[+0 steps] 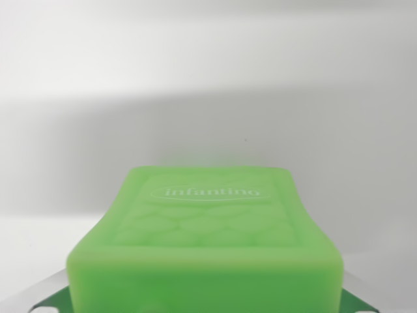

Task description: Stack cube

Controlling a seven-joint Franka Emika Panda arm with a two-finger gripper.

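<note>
Wrist view: green cube (207,248) fills the frame's six o'clock edge, close under the camera; claw fingers barely seen, so cannot tell its state.

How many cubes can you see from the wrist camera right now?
1: a green cube fills the lower centre of the wrist view, close to the camera. Other cubes may lie outside the frame or hidden behind it.
</note>
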